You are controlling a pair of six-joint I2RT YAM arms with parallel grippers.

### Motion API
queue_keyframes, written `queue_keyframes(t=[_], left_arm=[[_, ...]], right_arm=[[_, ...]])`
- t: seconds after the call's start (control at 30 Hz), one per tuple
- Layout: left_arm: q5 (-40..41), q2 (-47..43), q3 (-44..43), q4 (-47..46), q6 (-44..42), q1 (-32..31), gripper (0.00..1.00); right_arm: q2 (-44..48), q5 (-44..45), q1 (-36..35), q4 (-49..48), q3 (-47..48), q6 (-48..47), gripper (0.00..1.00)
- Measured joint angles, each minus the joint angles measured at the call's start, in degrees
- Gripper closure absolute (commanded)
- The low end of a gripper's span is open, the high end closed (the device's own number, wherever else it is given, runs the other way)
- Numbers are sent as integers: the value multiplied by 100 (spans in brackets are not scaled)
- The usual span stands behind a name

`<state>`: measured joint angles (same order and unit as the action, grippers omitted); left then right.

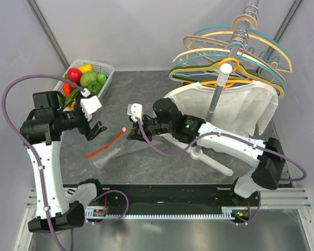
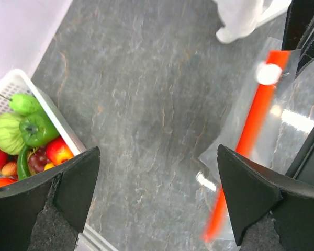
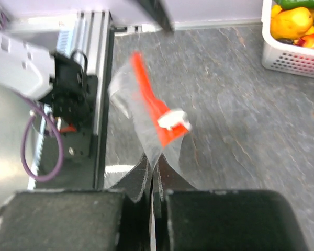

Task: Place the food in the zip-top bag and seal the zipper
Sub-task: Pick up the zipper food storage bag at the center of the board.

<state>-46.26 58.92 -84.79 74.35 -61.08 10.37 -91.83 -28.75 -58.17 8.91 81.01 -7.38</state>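
Note:
The food (image 1: 86,78) lies piled in a white lattice basket (image 1: 108,70) at the back left; the left wrist view shows green, red and yellow pieces (image 2: 26,130). The clear zip-top bag (image 1: 118,151) hangs above mid-table, and its red-orange zipper (image 1: 104,146) carries a white slider at its far end. My right gripper (image 1: 132,133) is shut on the bag's plastic (image 3: 146,141) just under the zipper (image 3: 146,89) and slider (image 3: 174,119), holding the bag up by that corner. My left gripper (image 2: 159,193) stands open above bare table, between basket (image 2: 57,123) and zipper (image 2: 254,125), holding nothing.
A rack of coloured clothes hangers (image 1: 235,52) on a white pole stands at the back right, with a white shirt (image 1: 235,107) draped below it and its base legs (image 1: 214,162) on the table. A metal rail (image 3: 97,94) runs along the near edge.

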Motion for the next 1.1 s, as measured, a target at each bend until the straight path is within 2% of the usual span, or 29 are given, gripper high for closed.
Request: queue_keyframes(t=[0.2,0.37,0.53,0.7,0.8,0.9,0.93,1.0,1.03,1.07,1.1], left_arm=[[-98,-101,-83,120,258,-293,1],[-90,-173,282,201,258,-680,1],[-81,-354,730,214,251,-1032,4],[-149,-407,1290,247,107,-1137,4],[-260,-225,1515,267,-42,-1137,9],[-330,-55,1733,247,-197,-1137,26],[-334,-44,1845,243,-278,-1137,43],[-321,-87,2015,245,-393,-1137,59],[-293,-142,2109,245,-459,-1137,81],[-245,-229,2199,238,-472,-1137,91],[-190,-345,2291,225,-446,-1137,96]], right_arm=[[688,162,-70,-66,-754,-791,100],[1058,535,-286,-260,-1231,-1674,100],[1305,857,-348,-743,-1670,-2157,100],[1561,855,-352,-1257,-2092,-2636,100],[1606,782,-393,-1458,-2159,-2922,100],[1641,774,-435,-1587,-2214,-3182,100],[1668,785,-450,-1606,-2238,-3272,100],[1707,815,-476,-1626,-2269,-3414,100],[1738,848,-498,-1631,-2288,-3482,100],[1768,876,-509,-1633,-2310,-3510,100],[1808,914,-516,-1633,-2345,-3545,100]])
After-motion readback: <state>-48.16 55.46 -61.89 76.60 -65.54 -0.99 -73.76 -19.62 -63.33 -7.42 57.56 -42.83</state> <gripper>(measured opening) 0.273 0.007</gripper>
